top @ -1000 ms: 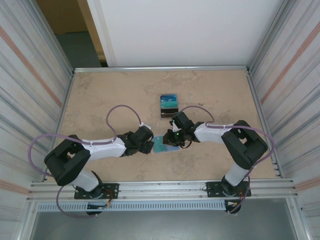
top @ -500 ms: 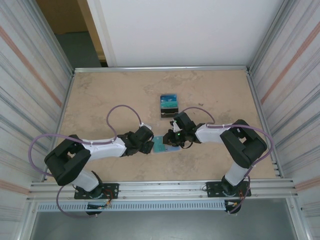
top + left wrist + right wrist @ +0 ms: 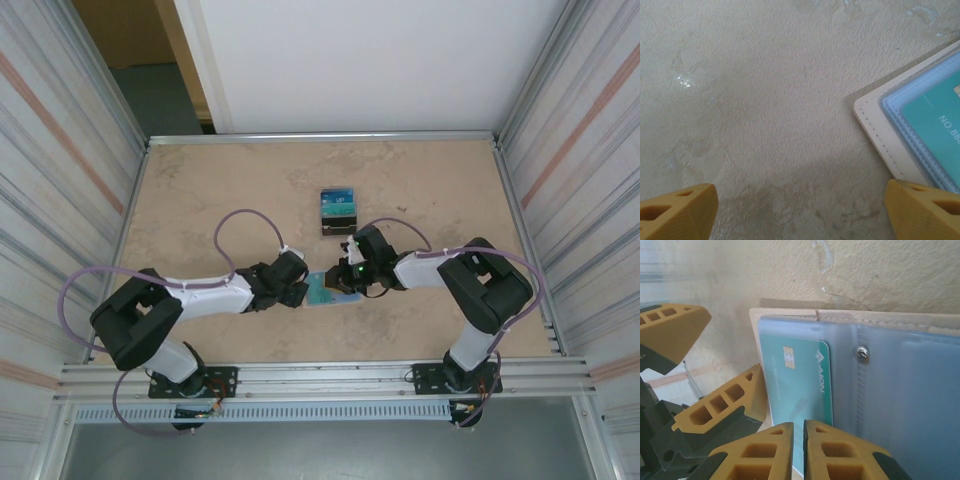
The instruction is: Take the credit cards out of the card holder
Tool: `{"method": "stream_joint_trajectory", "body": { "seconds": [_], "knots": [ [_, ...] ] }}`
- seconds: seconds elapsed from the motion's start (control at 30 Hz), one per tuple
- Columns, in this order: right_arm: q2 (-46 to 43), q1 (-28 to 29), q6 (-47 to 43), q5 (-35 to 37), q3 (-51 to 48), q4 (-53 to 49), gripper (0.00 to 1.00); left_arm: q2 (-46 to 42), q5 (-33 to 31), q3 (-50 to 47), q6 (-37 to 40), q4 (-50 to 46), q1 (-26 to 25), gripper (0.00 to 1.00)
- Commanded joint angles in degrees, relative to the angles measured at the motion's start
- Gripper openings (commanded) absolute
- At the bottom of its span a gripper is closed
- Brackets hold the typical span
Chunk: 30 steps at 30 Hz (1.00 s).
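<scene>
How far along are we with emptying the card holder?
Done: a few teal-blue plastic cards lie farther back on the tan table. In hand: the right gripper is closed, empty, over a teal chip card partly inside the cream holder with clear sleeves; the left gripper stands open at its corner. Left: drawing that card free; the other sleeves are unclear.

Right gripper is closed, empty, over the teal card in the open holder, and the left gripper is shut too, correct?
Not quite. The left gripper is open: the left wrist view shows its fingers spread wide over the table, beside the card holder. The right gripper is closed, empty, over the teal card in the open holder, as you said.
</scene>
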Motion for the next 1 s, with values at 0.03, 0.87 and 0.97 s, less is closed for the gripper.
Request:
{"method": "stream_joint_trajectory", "body": {
  "seconds": [0.03, 0.87, 0.97],
  "knots": [
    [1.57, -0.6, 1.45, -2.0, -0.59, 1.8, 0.13, 0.8, 0.48, 1.11, -1.21, -0.86, -0.47, 0.88],
    [-1.69, -0.91, -5.0, 6.03, 3.78, -10.68, 0.2, 0.58, -0.03, 1.8, -0.74, -1.54, -0.47, 0.88],
    [-0.82, -0.93, -4.98, 5.44, 4.17, -9.94, 0.2, 0.82, 0.1, 1.92, -0.74, -1.38, -0.41, 0.88]
  ]
}}
